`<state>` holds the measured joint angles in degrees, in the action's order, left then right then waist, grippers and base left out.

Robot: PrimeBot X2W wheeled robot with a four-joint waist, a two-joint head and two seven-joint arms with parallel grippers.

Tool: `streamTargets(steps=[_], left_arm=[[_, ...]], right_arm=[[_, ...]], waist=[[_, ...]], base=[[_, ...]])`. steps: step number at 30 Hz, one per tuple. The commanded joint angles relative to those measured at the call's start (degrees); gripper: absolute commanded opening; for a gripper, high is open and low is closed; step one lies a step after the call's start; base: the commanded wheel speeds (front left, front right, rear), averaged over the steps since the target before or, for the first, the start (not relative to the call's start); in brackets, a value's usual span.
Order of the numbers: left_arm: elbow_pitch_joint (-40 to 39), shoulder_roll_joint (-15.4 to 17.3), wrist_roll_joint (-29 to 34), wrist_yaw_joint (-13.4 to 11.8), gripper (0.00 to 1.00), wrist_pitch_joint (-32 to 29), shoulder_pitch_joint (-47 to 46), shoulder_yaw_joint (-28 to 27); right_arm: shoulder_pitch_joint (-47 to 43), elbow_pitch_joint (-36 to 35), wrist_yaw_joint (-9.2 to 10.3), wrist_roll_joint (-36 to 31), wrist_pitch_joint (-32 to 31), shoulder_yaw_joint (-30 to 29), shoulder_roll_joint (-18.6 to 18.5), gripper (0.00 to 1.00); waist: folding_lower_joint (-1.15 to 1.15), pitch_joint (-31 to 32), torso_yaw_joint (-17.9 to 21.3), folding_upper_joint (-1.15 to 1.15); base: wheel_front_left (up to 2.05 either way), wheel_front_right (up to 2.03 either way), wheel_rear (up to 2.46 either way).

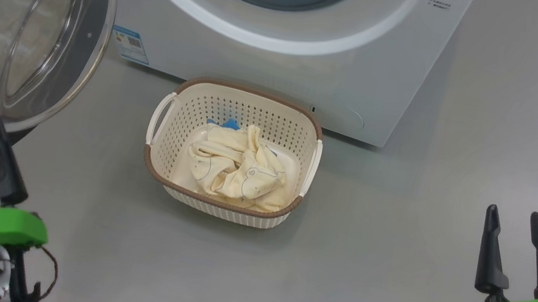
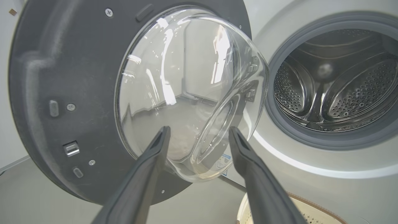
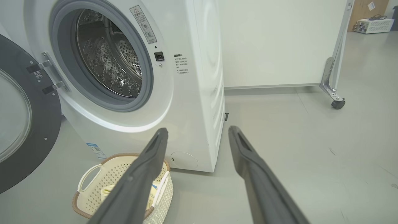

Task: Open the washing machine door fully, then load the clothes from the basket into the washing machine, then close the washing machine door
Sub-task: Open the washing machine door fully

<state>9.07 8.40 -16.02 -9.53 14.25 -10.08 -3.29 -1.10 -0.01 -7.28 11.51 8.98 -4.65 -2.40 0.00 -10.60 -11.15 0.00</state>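
Clothes [image 1: 235, 167] lie in the basket [image 1: 243, 92] before the washing machine [image 1: 273, 63], whose door [image 2: 62, 93] stands wide. Your left pincer [image 2: 199, 128] and right pincer [image 1: 513, 213] gape empty. Loading looks like your step now: lower one and pinch the fabric.

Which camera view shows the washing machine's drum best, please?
The left wrist view: the drum faces it openly, paddles and back wall visible. The right wrist view sees it obliquely; the head view catches a sliver.
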Motion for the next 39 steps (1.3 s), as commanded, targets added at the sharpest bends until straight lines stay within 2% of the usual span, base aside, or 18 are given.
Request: streamTargets(steps=[1,10,16,26,39], left_arm=[[-2.73,1.01,1.11,0.32,1.00,0.04,-0.33,-1.01],[-3.58,-1.07,3.03,3.03,1.00,-0.22,1.74,6.08],[-1.78,-2.06,3.44,4.22,1.00,-0.56,1.68,9.41],[1.31,-2.21,2.99,5.80,1.00,-1.10,1.30,11.74],[3.57,-2.36,3.33,5.94,1.00,-0.15,1.39,13.20]], right_arm=[[0.22,-2.28,-0.21,-0.60,0.01,1.59,-0.48,1.00],[-1.25,-2.52,-0.21,-0.71,-0.02,2.98,-0.48,1.00],[-1.99,-2.30,-0.21,-1.14,-0.23,6.12,-0.48,1.00],[-2.61,-3.30,-0.21,-2.69,-0.42,8.77,-0.48,1.00],[-3.86,-4.65,-0.21,-2.90,-0.80,9.12,-0.48,1.00]], waist=[[0.00,0.69,0.67,0.00],[0.00,3.05,4.03,0.00],[0.00,4.81,7.45,0.00],[0.00,6.66,13.73,0.00],[0.00,7.73,16.56,0.00]], base=[[0.00,0.00,0.00],[0.00,0.00,0.00],[0.00,0.00,0.00],[0.00,0.00,0.00],[0.00,0.00,0.00]])
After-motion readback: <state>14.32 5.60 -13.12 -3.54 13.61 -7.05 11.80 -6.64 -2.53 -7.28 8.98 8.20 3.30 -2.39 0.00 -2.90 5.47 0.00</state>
